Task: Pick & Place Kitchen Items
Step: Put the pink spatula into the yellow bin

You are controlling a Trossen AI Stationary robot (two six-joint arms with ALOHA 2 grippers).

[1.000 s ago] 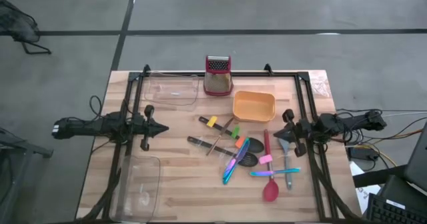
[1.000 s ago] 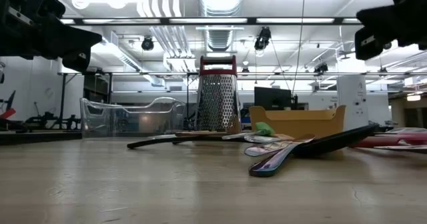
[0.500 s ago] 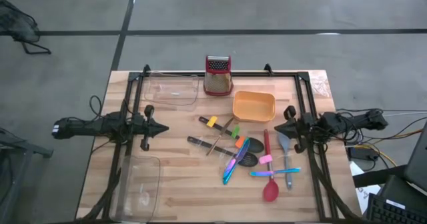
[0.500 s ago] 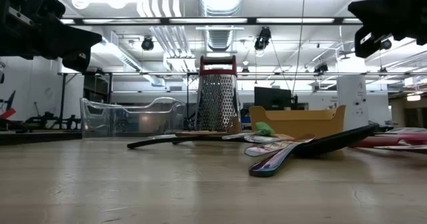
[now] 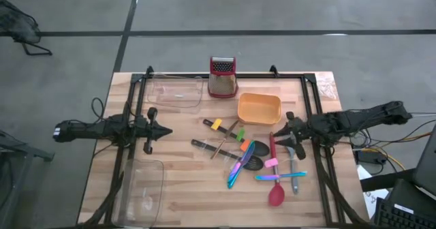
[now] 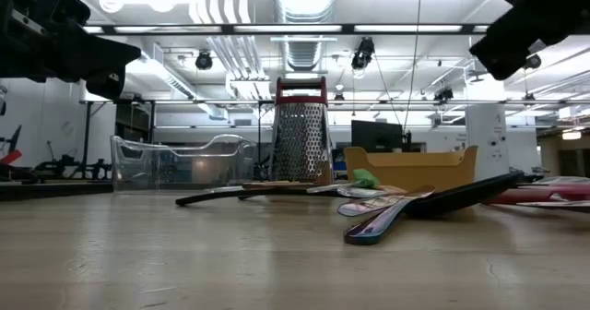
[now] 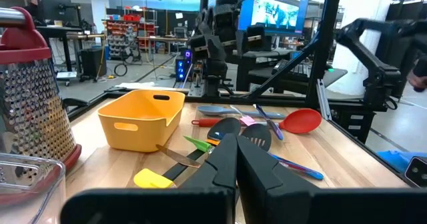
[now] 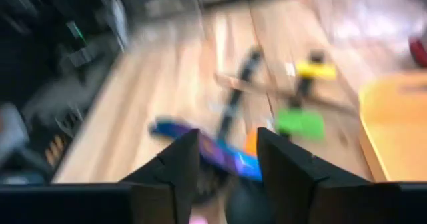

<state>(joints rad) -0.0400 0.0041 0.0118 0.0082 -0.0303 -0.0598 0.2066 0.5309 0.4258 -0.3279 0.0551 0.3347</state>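
while we look down from above with the near table edge at six o'clock, the red spoon [image 5: 275, 193] lies closest to us at about five o'clock of the table's middle, its bowl toward the near edge. just past it a thin blue utensil [image 5: 281, 176] lies crosswise, with a pink clip [image 5: 272, 163] beside it and the grey spatula [image 5: 291, 152] a little toward three o'clock. at the middle a multicoloured utensil [image 5: 238, 166] lies aslant next to the black slotted spoon [image 5: 254, 163], and black spoon handles lie toward nine o'clock of those. beyond them sit a green clip [image 5: 240, 135] and a yellow clip [image 5: 216, 125].

our right gripper [image 5: 289, 131] hovers at about three o'clock over the red handle and spatula, its fingers [image 8: 180, 164] parted with a clear gap and grasping nothing; we see the utensils blurred between them. our left gripper [image 5: 165, 130] waits at nine o'clock, well apart from the utensils, its fingers [image 7: 223, 164] clenched together on nothing.

farther off, the orange tub [image 5: 259, 108] stands at one o'clock, a clear tray [image 5: 178, 93] at eleven o'clock, and the steel grater [image 5: 222, 78] with a red top at twelve o'clock by the far edge. another clear tray [image 5: 143, 188] lies at seven o'clock on the wooden table [image 5: 191, 188].
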